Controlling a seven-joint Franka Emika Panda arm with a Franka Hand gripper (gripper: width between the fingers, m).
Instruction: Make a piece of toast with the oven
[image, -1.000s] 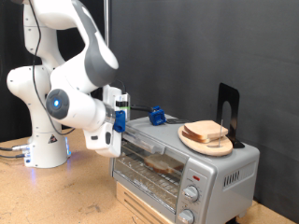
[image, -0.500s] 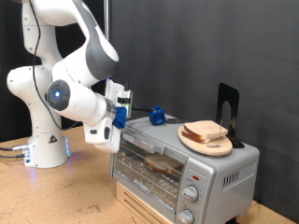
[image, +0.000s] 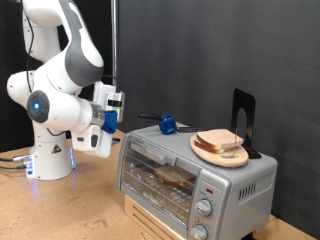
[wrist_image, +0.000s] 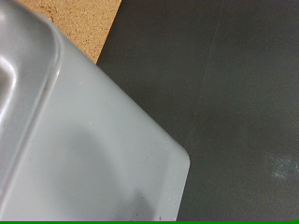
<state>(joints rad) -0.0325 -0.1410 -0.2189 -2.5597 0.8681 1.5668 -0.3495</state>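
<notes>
The silver toaster oven (image: 190, 172) stands on a wooden box at the exterior view's right, its glass door shut. A slice of bread (image: 172, 175) lies on the rack inside, behind the glass. More toast (image: 222, 141) sits on a wooden plate (image: 205, 150) on the oven's top. My gripper (image: 106, 122) hangs in the air to the exterior view's left of the oven, apart from it, with nothing seen in it. The wrist view shows only a rounded corner of the oven's top (wrist_image: 84, 140); the fingers do not show there.
A blue clip-like object (image: 168, 125) and a black upright stand (image: 243, 120) are on the oven's top. Round knobs (image: 205, 207) run down its right side. The robot base (image: 50, 150) stands at the left on the cork-coloured table (image: 60, 210). A black curtain is behind.
The arm has pulled back from the oven's left top corner toward the exterior view's left, leaving a gap between gripper and oven. The oven and toast have not moved.
</notes>
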